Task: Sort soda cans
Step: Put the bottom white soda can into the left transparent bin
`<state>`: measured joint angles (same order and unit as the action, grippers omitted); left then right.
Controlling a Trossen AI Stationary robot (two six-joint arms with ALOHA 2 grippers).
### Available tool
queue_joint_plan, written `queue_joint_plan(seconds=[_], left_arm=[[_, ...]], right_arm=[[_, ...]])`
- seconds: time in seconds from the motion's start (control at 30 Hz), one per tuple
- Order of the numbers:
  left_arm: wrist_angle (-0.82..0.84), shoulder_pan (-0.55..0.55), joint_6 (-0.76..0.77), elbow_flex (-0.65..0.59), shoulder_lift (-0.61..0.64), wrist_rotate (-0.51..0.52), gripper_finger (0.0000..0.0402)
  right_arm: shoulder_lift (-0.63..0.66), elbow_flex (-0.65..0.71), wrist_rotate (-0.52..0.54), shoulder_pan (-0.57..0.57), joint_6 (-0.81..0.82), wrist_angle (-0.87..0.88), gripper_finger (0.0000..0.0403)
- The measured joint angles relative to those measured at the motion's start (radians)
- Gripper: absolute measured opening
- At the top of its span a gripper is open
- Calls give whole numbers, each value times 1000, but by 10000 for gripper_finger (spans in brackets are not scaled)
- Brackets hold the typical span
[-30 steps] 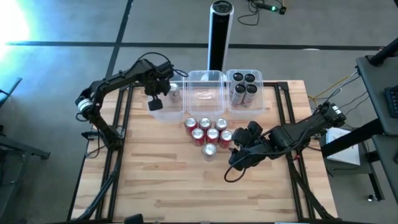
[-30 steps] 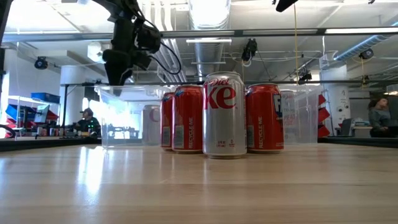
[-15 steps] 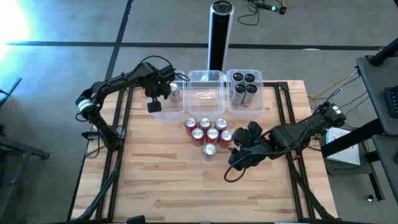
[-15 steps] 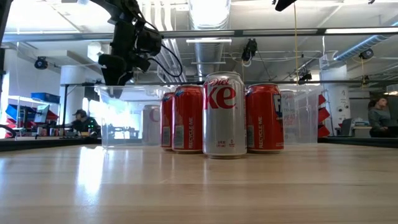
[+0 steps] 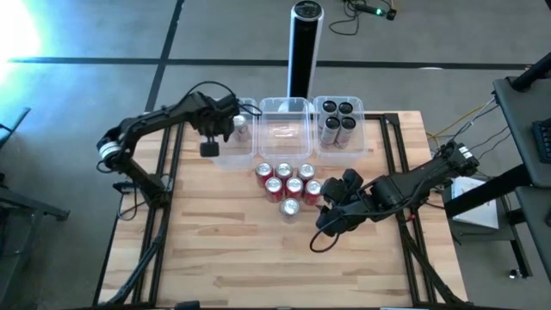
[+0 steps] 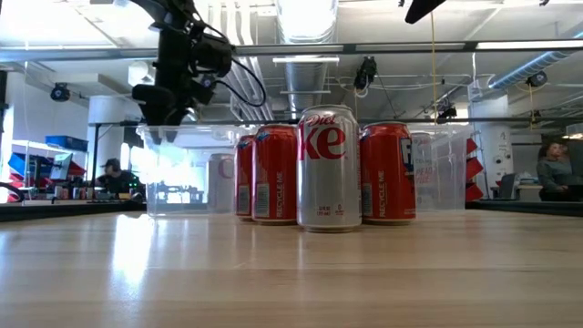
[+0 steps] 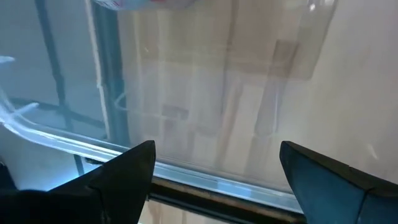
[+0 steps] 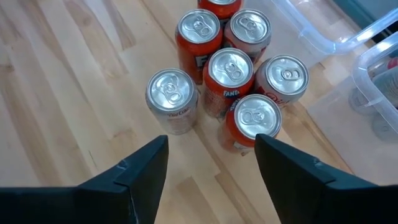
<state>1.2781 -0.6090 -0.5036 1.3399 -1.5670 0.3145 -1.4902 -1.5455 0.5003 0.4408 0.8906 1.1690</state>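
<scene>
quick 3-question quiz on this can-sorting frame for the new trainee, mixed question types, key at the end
1. True or false: the clear plastic tub on the table's right holds four dark grey metal cans.
2. Which can stands nearest the low camera: (a) a red metal can, (b) the silver Diet Coke can, (c) a dark grey one?
3. Which gripper hangs over the left clear tub, and are its fingers open or shut?

Key:
1. True.
2. b.
3. The left gripper, open, nothing held. The right gripper waits open beside the cluster of loose cans.
</scene>
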Motion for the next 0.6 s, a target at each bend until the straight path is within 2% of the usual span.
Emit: queue_joint_plan(seconds=[0.27, 0.33, 0.47, 0.6], left_arm=[[-14, 0, 19, 3, 40, -3, 327], [-16, 2, 44, 23, 54, -30, 327], [-49, 21, 145, 82, 102, -165, 327], [-184, 81, 290, 101, 185, -348, 327]], right_arm=[[0, 2, 1, 0, -1, 0, 229], [0, 2, 1, 0, -1, 0, 232], [0, 3, 1, -1, -12, 0, 239], [0, 3, 28, -1, -17, 0, 246]])
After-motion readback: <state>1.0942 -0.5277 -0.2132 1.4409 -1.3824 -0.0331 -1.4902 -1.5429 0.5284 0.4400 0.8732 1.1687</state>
